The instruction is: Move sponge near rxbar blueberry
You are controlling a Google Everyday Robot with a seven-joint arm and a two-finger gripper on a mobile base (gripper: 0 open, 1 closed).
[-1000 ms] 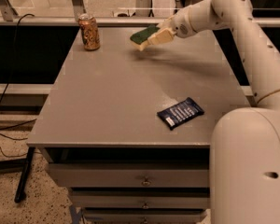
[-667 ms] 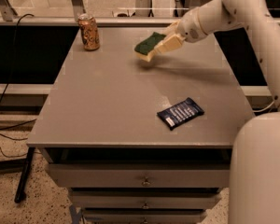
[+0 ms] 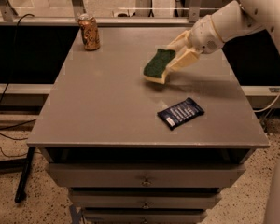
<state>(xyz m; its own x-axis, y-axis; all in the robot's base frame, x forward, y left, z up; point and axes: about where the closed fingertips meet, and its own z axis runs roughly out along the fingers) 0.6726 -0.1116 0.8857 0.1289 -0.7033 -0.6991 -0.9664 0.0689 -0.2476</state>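
The sponge (image 3: pixel 157 65), dark green on top with a pale yellow base, is held tilted just above the grey tabletop (image 3: pixel 102 101), right of the middle. My gripper (image 3: pixel 173 59) reaches in from the upper right and is shut on the sponge's right end. The rxbar blueberry (image 3: pixel 180 113), a flat navy-blue wrapper with white text, lies flat on the table a short way in front of the sponge and slightly to its right, near the front right corner.
A brownish drink can (image 3: pixel 89 31) stands upright at the table's back left corner. My white arm (image 3: pixel 233 22) spans the upper right. Drawers (image 3: pixel 144 176) sit below the front edge. Cables lie on the floor at left.
My gripper has carried the sponge from the back of the table forward, toward the rxbar blueberry. The bar and the can have not moved.
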